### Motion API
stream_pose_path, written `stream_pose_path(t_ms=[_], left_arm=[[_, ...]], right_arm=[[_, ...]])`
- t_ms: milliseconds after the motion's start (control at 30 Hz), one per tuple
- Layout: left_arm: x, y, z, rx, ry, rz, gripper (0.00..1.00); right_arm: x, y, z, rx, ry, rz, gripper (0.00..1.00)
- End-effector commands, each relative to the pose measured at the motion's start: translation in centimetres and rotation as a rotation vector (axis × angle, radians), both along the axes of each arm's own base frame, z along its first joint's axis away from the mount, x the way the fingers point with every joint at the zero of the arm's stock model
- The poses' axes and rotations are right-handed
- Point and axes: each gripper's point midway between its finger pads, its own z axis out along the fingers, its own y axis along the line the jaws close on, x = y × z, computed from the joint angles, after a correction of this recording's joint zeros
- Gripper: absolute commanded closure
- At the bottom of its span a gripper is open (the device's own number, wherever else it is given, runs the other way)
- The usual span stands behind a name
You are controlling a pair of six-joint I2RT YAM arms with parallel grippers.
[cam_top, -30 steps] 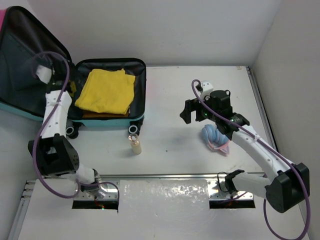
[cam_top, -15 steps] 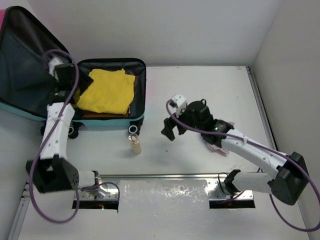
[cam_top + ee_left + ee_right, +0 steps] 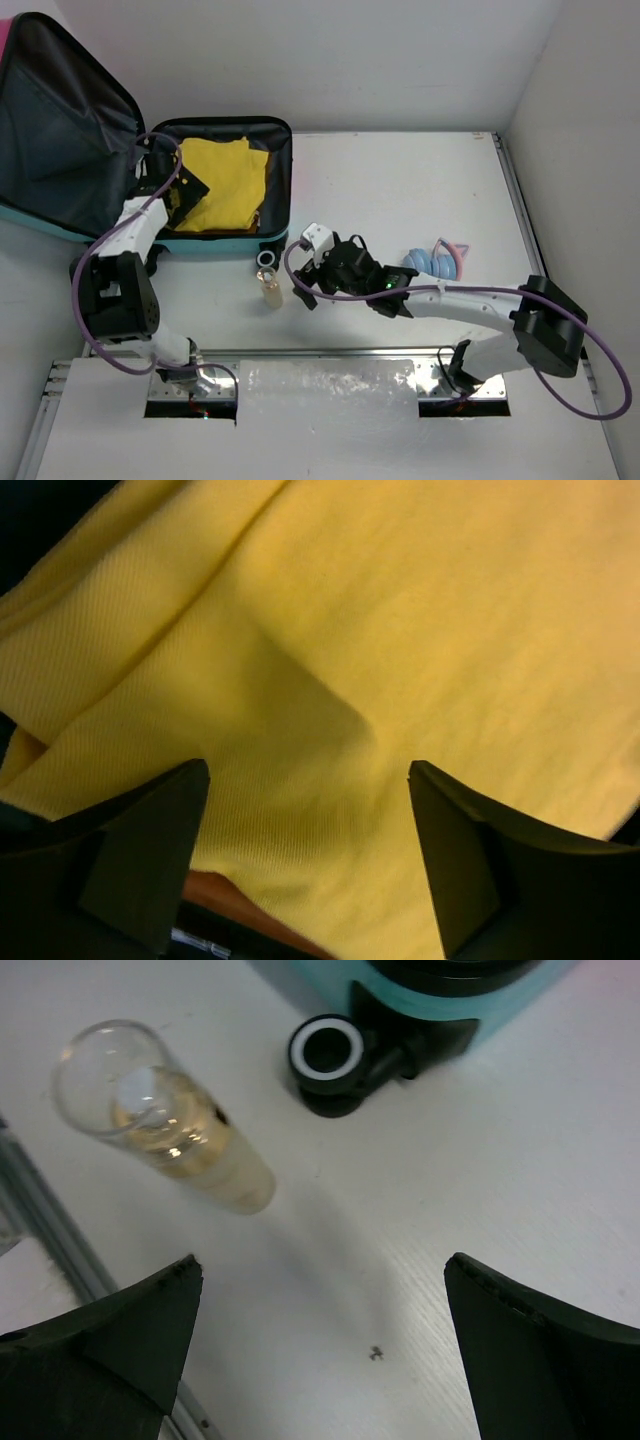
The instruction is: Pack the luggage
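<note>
Since a second earlier, saw both arms shifted: left gripper (image 3: 180,186) brought from the lid side to over the open luggage (image 3: 215,246), and right gripper (image 3: 302,285) swept from right of centre to the middle of the bench (image 3: 400,170).

Found the luggage at the upper left of the top view, lying open, with its dark-lined lid (image 3: 60,110) leaning back into the corner and its teal wall facing the lower edge. Noted a folded yellow cloth (image 3: 228,180) filling the tray, and an orange layer (image 3: 230,895) peeking out beneath it at the bottom of the left wrist view. Saw the left fingers (image 3: 140,860) spread apart just above that cloth, holding nothing.

Below the luggage, near centre, spotted a black wheel (image 3: 326,1050) with a white ring, and just beside it a clear bottle (image 3: 170,1125) of pale yellow liquid standing on the bench. Found the right fingers (image 3: 100,1350) wide apart and empty, close to the bottle but not touching it. Further right, noted a blue and pink bundle (image 3: 430,262) lying on the bench.
</note>
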Motion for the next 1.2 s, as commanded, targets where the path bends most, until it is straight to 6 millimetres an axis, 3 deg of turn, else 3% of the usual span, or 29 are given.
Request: stream_pose_path(t_ms=[0, 67, 100, 133, 167, 200, 233, 267, 333, 367, 433, 467, 533, 667, 767, 967, 1167], left_arm=[[0.5, 0.0, 7.4, 0.028, -0.183, -0.023, 0.18], [-0.2, -0.2, 9.9, 0.046, -0.229, -0.042, 0.15], [-1.2, -0.8, 12.0, 0.064, -0.273, -0.073, 0.14], [-1.8, -1.3, 12.9, 0.076, -0.291, -0.092, 0.14], [-2.3, -1.7, 13.6, 0.103, -0.308, -0.109, 0.10], [-3.1, -3.6, 15.0, 0.151, -0.342, -0.181, 0.10], [-3.7, -3.8, 15.5, 0.179, -0.336, -0.186, 0.09], [-4.4, -5.6, 15.6, 0.198, -0.326, -0.254, 0.08], [-5.1, -7.1, 15.8, 0.193, -0.319, -0.328, 0.08], [-5.6, -8.2, 15.9, 0.192, -0.322, -0.372, 0.08], [-6.3, -8.7, 15.4, 0.203, -0.315, -0.408, 0.08], [-6.6, -9.2, 15.4, 0.192, -0.321, -0.429, 0.08], [-7.3, -9.4, 15.2, 0.195, -0.328, -0.458, 0.08], [-8.2, -9.5, 14.6, 0.209, -0.319, -0.497, 0.08], [-8.4, -10.0, 14.2, 0.195, -0.319, -0.530, 0.08], [-8.8, -9.8, 12.2, 0.213, -0.276, -0.550, 0.08], [-8.7, -10.1, 11.5, 0.202, -0.270, -0.565, 0.08]], right_arm=[[2.3, -0.1, 3.4, 0.074, -0.067, -0.115, 0.01], [2.4, -1.2, 3.3, 0.038, -0.062, -0.151, 0.01], [3.5, -3.0, 3.3, 0.013, -0.086, -0.247, 0.01], [3.6, -4.8, 2.2, -0.036, -0.066, -0.290, 0.01], [5.3, -7.3, 2.0, -0.044, -0.047, -0.370, 0.01], [5.6, -9.1, 1.7, -0.042, 0.001, -0.418, 0.01], [5.4, -11.3, 0.2, -0.099, 0.079, -0.450, 0.01], [6.9, -14.8, -0.1, -0.120, 0.113, -0.561, 0.01], [6.8, -18.9, -1.2, -0.239, 0.159, -0.649, 0.02], [6.9, -20.0, -1.2, -0.275, 0.162, -0.675, 0.03], [5.9, -21.9, -2.1, -0.365, 0.194, -0.678, 0.07], [5.7, -22.6, -2.2, -0.390, 0.202, -0.685, 0.17], [4.2, -23.6, -3.0, -0.439, 0.229, -0.668, 0.28], [2.3, -25.5, -4.8, -0.490, 0.251, -0.676, 0.39], [1.8, -26.4, -5.6, -0.510, 0.261, -0.697, 0.58], [1.0, -27.3, -7.9, -0.528, 0.295, -0.715, 0.57], [2.3, -27.2, -10.1, -0.507, 0.336, -0.698, 0.60]])
